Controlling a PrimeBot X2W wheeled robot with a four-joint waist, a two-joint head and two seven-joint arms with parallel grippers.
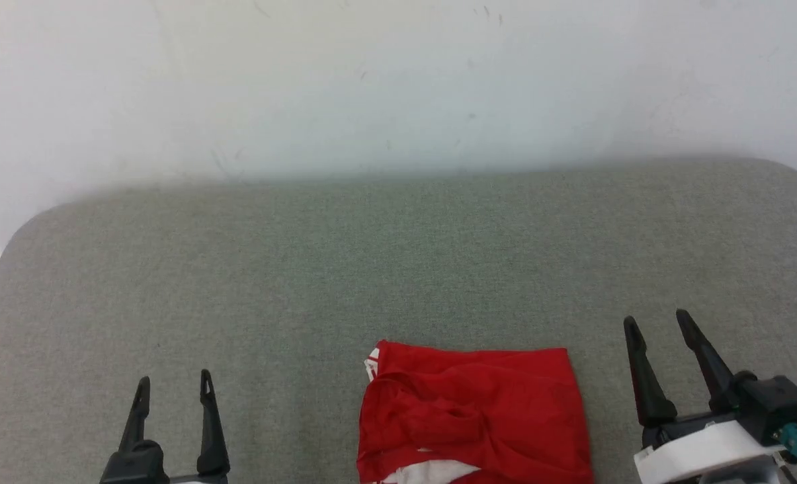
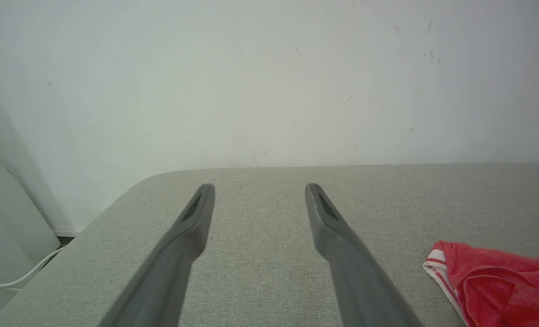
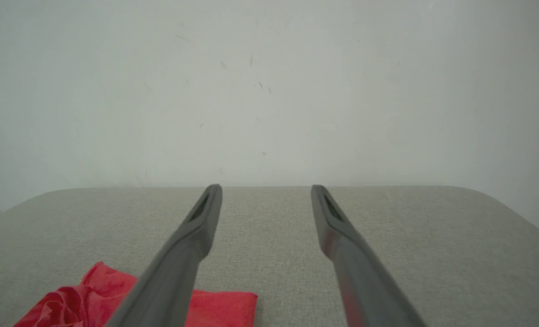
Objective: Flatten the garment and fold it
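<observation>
Red jersey cloth, the garment (image 1: 474,417), lies bunched into a rough rectangle at the near edge of the grey-green padded desk (image 1: 398,255), a little right of centre. Looks folded over on itself, judging by the straight far edge and right edge against the creased, rumpled left half. Shows a strip of red-and-white striped trim at the far left corner and a patch of white at the near edge; hides any letters or number. Could pass for a finished fold or a loose bundle waiting to be spread, and cannot be settled from here.

Left tool (image 1: 173,390) near the left corner, well apart from the cloth, fingers spread wide and pointing far, grasping nothing. Right tool (image 1: 657,326) just beside the garment's right edge, likewise released, fingers parted, clear of the fabric. Seem parked either side of the cloth deliberately: symmetric, palms free, ready to come in on two corners together, which suits a soft thing that sags and drags if lifted from one point alone.

From the left wrist, striped hem of the garment (image 2: 492,281) off to the right of the empty fingers; from the right wrist, red cloth (image 3: 115,299) low left, partly behind one finger.

No containers anywhere: only desk, cloth, and pale scuffed wall (image 1: 398,81) on the far side.
</observation>
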